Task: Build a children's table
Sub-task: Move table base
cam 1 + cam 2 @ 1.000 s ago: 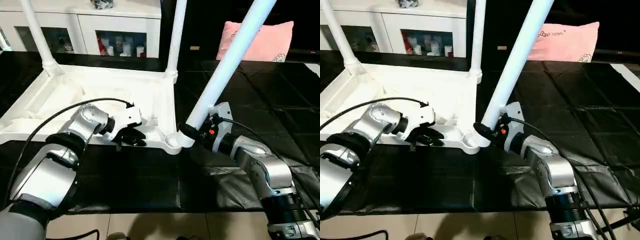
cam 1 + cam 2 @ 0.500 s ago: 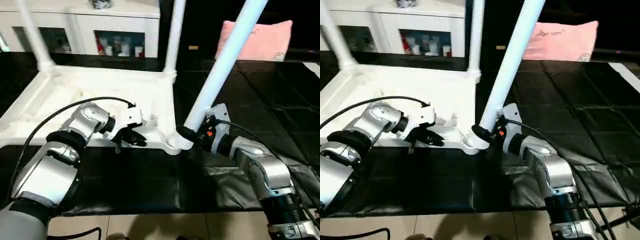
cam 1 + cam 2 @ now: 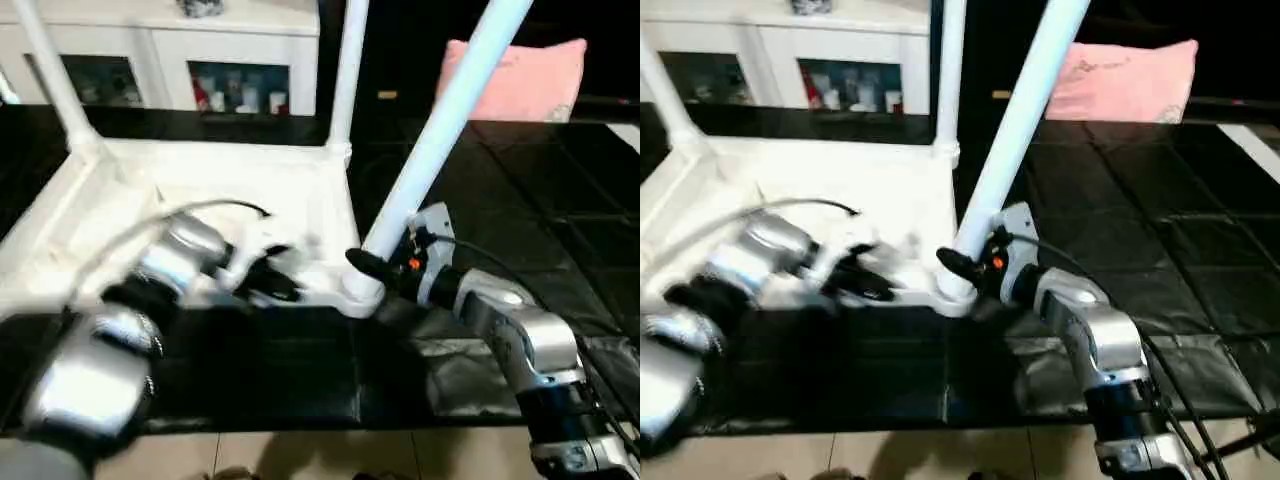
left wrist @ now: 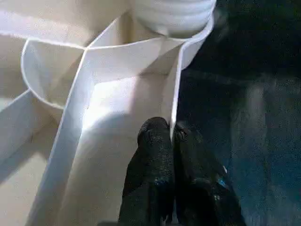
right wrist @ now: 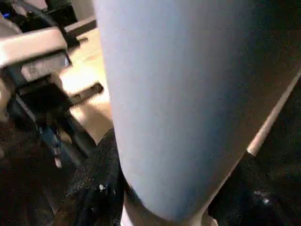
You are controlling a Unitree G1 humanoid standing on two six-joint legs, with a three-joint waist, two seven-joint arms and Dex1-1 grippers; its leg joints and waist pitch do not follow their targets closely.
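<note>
Since a second ago, the left gripper [image 4: 170, 136] has closed its fingers onto the thin near rim of the tabletop [image 3: 200, 190], and the tilted leg [image 3: 440, 115] now has its lower end seated at the near right corner socket [image 3: 358, 292] instead of just beside it. The white tabletop lies upside down on the black mat [image 3: 560, 200], ribbed underside up. The left gripper's 2 black fingers pinch the rim wall between them, 1 inside and 1 outside, just beside that corner socket. The right gripper [image 3: 372, 268] clamps the tilted leg near its base, its fingers wrapped around the tube, which leans up and away to the right. 2 more legs [image 3: 345, 70] stand upright in the far corners. Beyond the far edge stand a white cabinet [image 3: 200, 50] and a pink pillow [image 3: 520, 85]. Open black mat lies to the right of the tabletop and along its near edge, ahead of the pale floor [image 3: 300, 455].
</note>
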